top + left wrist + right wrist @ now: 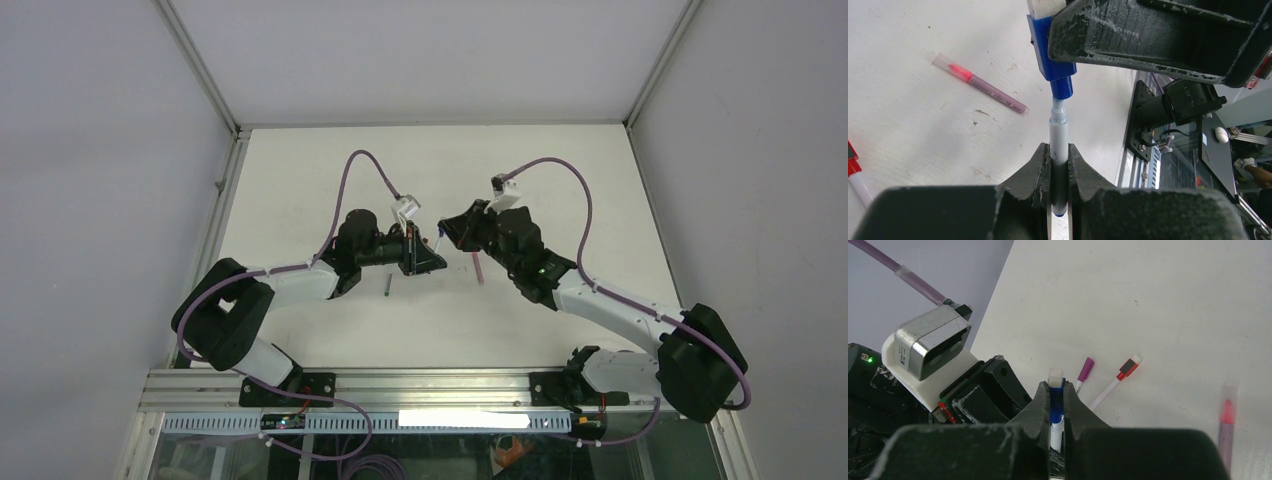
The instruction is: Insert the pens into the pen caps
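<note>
The left tool [1059, 150] is closed on a thin white-barrelled pen [1058, 137]. Its two dark fingers clamp the barrel from either side at the bottom centre of the left wrist view, and a blue end of the pen shows just below the grip. The pen stands straight up the frame. Its narrow tip meets the mouth of a stubby blue plastic cap [1050, 55] in the upper middle, but how far the tip sits inside cannot be told. The right tool [1056, 390] is clamped on that cap: in the right wrist view the cap, blue with a white end, is pinched between the fingers at the bottom centre, with the white barrel just beneath it. In the overhead view the two tools meet tip to tip above the middle of the white worktop [300, 180]. Other pens lie flat on the worktop, apart from both tools. A mauve pen with a clear cap and a pink tip [978, 82] lies slantwise in the upper left of the left wrist view. A white pen with a red cap [1120, 379] and a pen with a magenta cap [1086, 369] lie side by side, near each other but apart, in the middle of the right wrist view.
</note>
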Controlling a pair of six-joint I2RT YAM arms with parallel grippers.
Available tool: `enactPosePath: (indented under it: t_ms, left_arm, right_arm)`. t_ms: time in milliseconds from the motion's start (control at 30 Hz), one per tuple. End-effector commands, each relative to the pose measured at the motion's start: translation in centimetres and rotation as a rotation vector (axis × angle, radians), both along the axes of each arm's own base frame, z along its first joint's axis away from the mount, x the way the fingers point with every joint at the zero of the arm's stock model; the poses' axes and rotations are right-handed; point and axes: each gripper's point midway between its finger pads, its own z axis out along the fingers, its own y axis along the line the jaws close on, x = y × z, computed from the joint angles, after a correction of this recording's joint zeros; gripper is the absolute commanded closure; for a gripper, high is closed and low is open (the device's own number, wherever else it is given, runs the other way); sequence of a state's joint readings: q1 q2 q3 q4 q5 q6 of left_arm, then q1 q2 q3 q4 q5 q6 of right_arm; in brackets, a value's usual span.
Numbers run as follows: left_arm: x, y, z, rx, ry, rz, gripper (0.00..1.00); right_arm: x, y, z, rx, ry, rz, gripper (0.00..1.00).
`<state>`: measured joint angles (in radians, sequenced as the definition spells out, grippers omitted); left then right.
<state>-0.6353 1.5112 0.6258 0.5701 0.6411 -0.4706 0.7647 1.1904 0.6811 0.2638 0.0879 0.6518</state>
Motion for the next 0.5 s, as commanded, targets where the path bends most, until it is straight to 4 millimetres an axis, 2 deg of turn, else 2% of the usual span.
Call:
enactPosePath:
  t_ms: [0,267,467]
  left_arm:
    - [1.59,-0.35,3.12,-0.063,-0.118,0.026,1.0]
    - [1.24,0.13,3.49,-0.061,-0.127,0.037,1.0]
    - [1.4,0.32,3.3,-0.047,-0.132,0.049,1.0]
  right_arm:
    - [-1.42,1.44,-1.25,0.001,0.04,0.067,1.0]
    - [-1.05,1.41,-2.06,-0.025,0.032,0.052,1.0]
    - [-1.02,1.55,-1.72,-0.033,0.02,0.061,1.0]
